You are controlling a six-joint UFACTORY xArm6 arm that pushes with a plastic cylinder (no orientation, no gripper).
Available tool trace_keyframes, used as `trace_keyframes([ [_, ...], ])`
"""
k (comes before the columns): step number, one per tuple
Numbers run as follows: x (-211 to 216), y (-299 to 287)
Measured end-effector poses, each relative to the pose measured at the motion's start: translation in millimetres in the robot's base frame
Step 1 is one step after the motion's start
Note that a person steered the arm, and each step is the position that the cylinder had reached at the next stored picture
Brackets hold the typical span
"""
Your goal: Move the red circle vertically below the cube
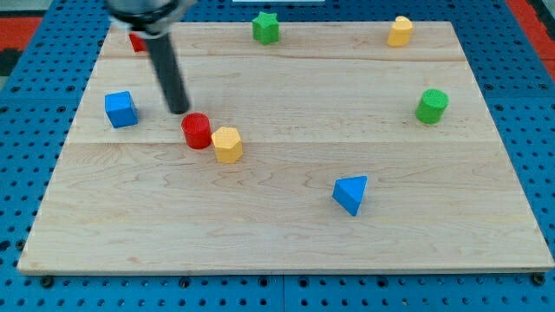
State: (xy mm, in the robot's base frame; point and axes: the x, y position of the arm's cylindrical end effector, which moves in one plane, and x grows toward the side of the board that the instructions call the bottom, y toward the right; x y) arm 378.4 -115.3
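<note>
Camera view: my tip (179, 110) sits just above and left of the red circle (197, 130), close but maybe not touching. The red circle lies right of the blue cube (120, 109), touching a yellow block (227, 144). I have no jaws, only a rod holding nothing. I judge the circle must go left and down.
</note>
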Motion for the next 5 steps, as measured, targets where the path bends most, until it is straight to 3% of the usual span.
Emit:
trace_keyframes([
  [1,33,26],
  [3,180,-30],
  [4,125,-1],
  [5,117,-62],
])
